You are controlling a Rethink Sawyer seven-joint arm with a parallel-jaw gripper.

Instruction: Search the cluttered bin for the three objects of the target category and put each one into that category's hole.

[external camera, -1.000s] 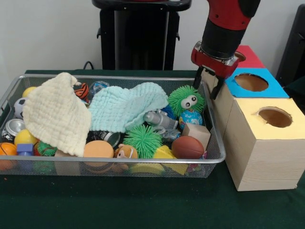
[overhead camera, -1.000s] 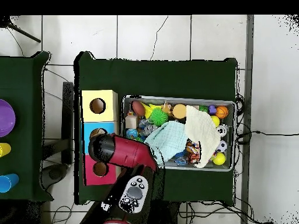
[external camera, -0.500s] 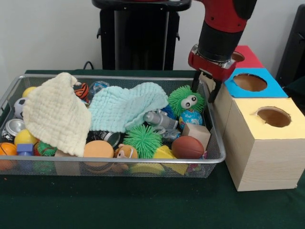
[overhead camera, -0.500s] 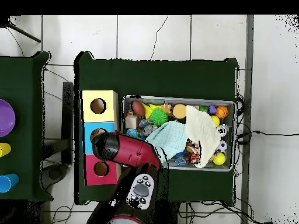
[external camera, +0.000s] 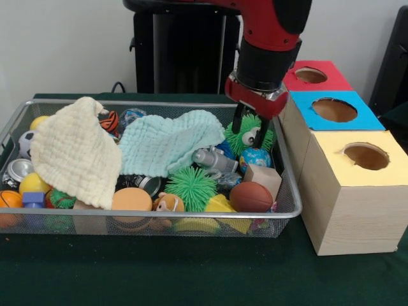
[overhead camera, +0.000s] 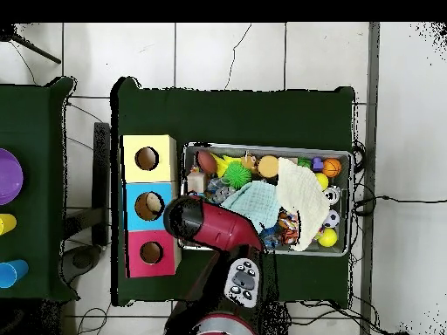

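Front view. The gripper (external camera: 249, 132) hangs from the red and black arm (external camera: 269, 38) over the right end of the wire bin (external camera: 288, 210), its two dark fingers spread apart and holding nothing. They straddle the top of a green spiky toy (external camera: 247, 135), which has white googly eyes and lies against the bin's far right corner; whether the fingers touch its spikes cannot be told. Just below this toy sits a small globe ball (external camera: 255, 157), and in front of that a wooden block (external camera: 262, 178) and a brown ball (external camera: 250, 196). A second green spiky ball (external camera: 190, 187) lies nearer the bin's middle, beside a silver can (external camera: 213, 159). A pale blue cloth (external camera: 166, 143) and a cream cloth (external camera: 74, 150) cover much of the left and centre, with further balls showing at the left end. To the right of the bin stand three boxes in a row, each with a round hole in its top: yellow box (external camera: 356, 191) nearest, blue box (external camera: 333, 110) in the middle, red box (external camera: 312, 76) farthest.

Overhead view. The arm (overhead camera: 212, 225) crosses the bin's (overhead camera: 266, 146) lower left part and hides the gripper and the googly-eyed toy. The second spiky ball (overhead camera: 236, 174) shows near the bin's upper left, close to the brown ball (overhead camera: 206, 161). Both cloths lie in the middle. The yellow (overhead camera: 147, 140), blue (overhead camera: 133, 202) and red (overhead camera: 136, 263) boxes stand in a column just left of the bin.
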